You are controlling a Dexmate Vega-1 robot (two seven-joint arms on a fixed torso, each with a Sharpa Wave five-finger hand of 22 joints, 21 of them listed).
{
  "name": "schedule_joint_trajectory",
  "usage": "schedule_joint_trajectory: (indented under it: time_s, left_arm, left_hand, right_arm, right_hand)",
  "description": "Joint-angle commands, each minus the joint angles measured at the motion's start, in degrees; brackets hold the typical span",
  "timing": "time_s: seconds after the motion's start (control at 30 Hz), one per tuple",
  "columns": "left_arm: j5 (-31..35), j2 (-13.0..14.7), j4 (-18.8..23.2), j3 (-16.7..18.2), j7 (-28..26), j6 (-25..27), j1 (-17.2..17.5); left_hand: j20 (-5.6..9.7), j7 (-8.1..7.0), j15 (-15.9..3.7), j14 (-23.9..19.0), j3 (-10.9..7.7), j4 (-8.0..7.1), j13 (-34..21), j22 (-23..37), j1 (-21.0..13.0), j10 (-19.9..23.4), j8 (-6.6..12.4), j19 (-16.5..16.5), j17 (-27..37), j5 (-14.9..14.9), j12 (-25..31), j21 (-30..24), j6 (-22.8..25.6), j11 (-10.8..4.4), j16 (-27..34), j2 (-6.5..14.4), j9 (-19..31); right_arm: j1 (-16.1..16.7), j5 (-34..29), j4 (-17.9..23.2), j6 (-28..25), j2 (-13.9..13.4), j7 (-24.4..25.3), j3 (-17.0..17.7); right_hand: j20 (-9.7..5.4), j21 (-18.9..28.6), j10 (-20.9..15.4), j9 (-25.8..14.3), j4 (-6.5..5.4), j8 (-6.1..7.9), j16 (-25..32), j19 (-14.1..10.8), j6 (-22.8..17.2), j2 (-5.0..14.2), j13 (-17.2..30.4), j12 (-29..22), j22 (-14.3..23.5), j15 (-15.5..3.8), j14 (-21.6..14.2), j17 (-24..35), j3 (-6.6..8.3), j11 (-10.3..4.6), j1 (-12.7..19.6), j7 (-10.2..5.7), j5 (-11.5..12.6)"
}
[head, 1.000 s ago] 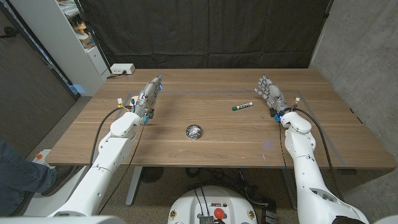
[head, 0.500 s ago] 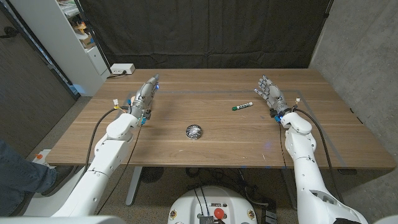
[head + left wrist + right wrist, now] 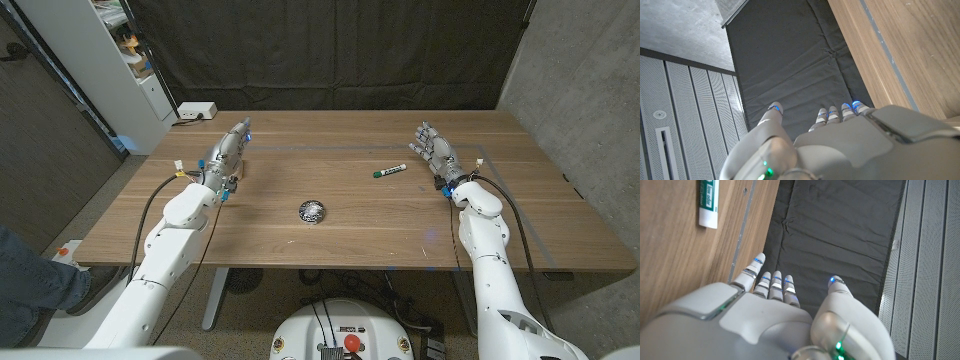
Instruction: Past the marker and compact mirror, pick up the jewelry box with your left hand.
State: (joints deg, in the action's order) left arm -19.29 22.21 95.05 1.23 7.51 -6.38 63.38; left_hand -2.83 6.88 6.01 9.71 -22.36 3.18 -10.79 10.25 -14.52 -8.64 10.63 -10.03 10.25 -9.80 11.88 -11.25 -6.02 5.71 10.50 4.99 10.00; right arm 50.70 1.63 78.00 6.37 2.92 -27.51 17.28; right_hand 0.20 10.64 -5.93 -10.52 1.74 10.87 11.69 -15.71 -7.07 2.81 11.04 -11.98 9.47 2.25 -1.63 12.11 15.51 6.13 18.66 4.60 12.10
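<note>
A long wooden table (image 3: pixel 340 235) with a smooth grain is sitting before a black curtain (image 3: pixel 330 55). Near its middle a small round shiny compact mirror (image 3: pixel 312 211) is lying. Further back and to the right, a slim white marker (image 3: pixel 390 171) with a green cap is lying at a slant. The left hand (image 3: pixel 229 153) is reaching over the table's far left part, fingers straight, holding nothing. The right hand (image 3: pixel 436 153) is waiting at the right, fingers spread, empty. A white box (image 3: pixel 196 111) is sitting on the table's back left corner. I cannot tell where the jewelry box is.
</note>
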Motion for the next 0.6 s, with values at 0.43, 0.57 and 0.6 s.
schedule_joint_trajectory:
  time_s: [0.43,0.57,0.6]
  left_arm:
    - [2.2,0.0,4.6,3.1,-2.0,-4.1,5.2]
    - [3.2,-0.2,5.6,3.4,-2.9,-4.5,5.9]
    - [3.6,-0.2,5.9,3.4,-3.1,-4.4,6.1]
  left_hand:
    - [-0.4,-0.4,-0.4,-0.6,-0.36,1.01,-0.2,0.1,-1.0,1.7,0.78,-0.9,0.1,-0.4,0.7,-0.6,2.3,-0.73,0.8,0.1,0.2]
    - [-0.41,-0.42,-0.45,-0.7,-0.41,1.13,-0.2,0.1,-1.1,1.9,0.86,-0.7,0.1,-0.4,0.8,-0.7,2.6,-0.69,0.8,0.1,0.2]
    - [-0.4,-0.42,-0.44,-0.9,-0.43,1.18,-0.2,0.1,-1.2,2.1,0.9,-0.6,0.1,-0.4,0.8,-0.7,2.8,-0.69,0.9,0.1,0.2]
  right_arm:
    - [1.0,0.2,1.1,0.1,0.5,-0.6,-0.1]
    - [0.7,0.2,0.8,0.1,0.3,-0.8,0.0]
    - [0.7,0.3,1.0,-0.3,0.4,-0.7,0.1]
  right_hand:
    - [0.07,0.3,-0.6,-0.3,0.39,0.39,0.2,-0.4,-0.6,0.43,0.1,0.3,0.3,0.34,-0.3,0.1,0.21,-0.09,0.2,0.0,0.4]
    - [0.06,0.3,-0.6,-0.3,0.39,0.38,0.2,-0.4,-0.6,0.43,0.1,0.3,0.3,0.38,-0.3,0.1,0.19,-0.13,0.2,-0.06,0.4]
    - [0.08,0.3,-0.6,-0.3,0.39,0.37,0.2,-0.4,-0.6,0.44,0.1,0.3,0.3,0.39,-0.3,0.1,0.18,-0.15,0.2,-0.06,0.4]
